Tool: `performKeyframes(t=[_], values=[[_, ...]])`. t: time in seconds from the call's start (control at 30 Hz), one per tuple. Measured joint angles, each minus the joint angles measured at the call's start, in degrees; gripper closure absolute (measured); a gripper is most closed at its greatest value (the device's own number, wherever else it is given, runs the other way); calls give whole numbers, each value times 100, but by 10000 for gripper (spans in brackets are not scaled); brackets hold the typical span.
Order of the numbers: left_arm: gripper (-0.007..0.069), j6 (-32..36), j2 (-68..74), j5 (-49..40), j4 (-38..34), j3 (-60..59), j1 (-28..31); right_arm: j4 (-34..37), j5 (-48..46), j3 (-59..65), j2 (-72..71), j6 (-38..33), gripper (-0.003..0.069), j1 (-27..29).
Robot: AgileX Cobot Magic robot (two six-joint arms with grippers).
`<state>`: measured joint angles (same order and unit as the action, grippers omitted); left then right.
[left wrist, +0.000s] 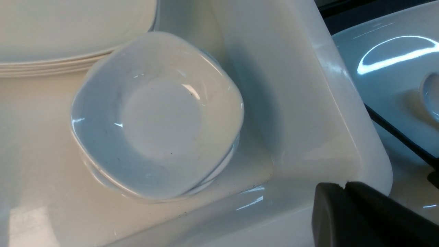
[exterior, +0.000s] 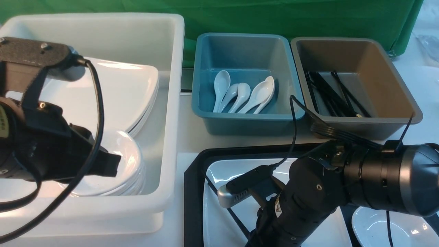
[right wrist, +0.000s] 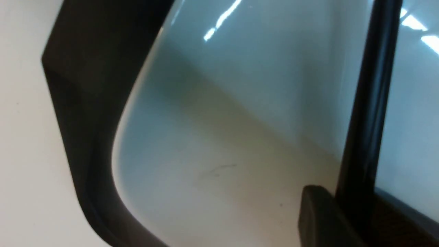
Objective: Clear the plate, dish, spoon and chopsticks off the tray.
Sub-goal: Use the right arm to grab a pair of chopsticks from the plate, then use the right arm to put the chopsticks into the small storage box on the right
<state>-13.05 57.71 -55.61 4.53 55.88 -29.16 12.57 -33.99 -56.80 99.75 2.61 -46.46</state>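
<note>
**Right claw down at the chopsticks on the plate**

The tray (exterior: pixel 193 192) is sitting at the near middle of the table. The plate (exterior: pixel 219 226) is lying on it and covering most of its floor. The chopsticks (right wrist: pixel 374 85) are lying slantwise across the plate.

The right claw (right wrist: pixel 360 219) is hanging low over the plate, near one of its rounded corners. One finger (right wrist: pixel 319 212) is touching the side of the chopsticks, and a dark shape is showing on their other side. Whether the jaws are actually gripping them I cannot tell, and the right arm is hiding that spot in the front view.

The spoon (left wrist: pixel 431 97) is resting on the plate, showing only at the edge of the left wrist view. The dish (exterior: pixel 377 226) is sitting just right of the plate, at the front view's lower edge.

The left claw (left wrist: pixel 344 206) is hovering over the white bin (exterior: pixel 171 103) with its fingers pressed together, holding nothing. Inside that bin a dish stack (left wrist: pixel 154 120) is standing beside a plate stack (exterior: pixel 120 89).

Behind the tray, the blue bin (exterior: pixel 205 109) is holding white spoons (exterior: pixel 243 94). The brown bin (exterior: pixel 394 120), just to its right, is holding black sticks (exterior: pixel 332 96).
</note>
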Motion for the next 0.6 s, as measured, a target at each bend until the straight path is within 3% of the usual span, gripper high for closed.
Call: performKeyframes(t=[0.3, 0.47, 0.6], values=[[613, 0, 0, 0, 16, 0, 0, 40, -727, 0, -1182, 90, 511, 122], [613, 5, 0, 6, 16, 0, 0, 99, -915, -161, -1981, 69, 511, 1322], [613, 52, 0, 158, 16, 0, 0, 107, -641, -872, -1863, -261, 511, 2692]])
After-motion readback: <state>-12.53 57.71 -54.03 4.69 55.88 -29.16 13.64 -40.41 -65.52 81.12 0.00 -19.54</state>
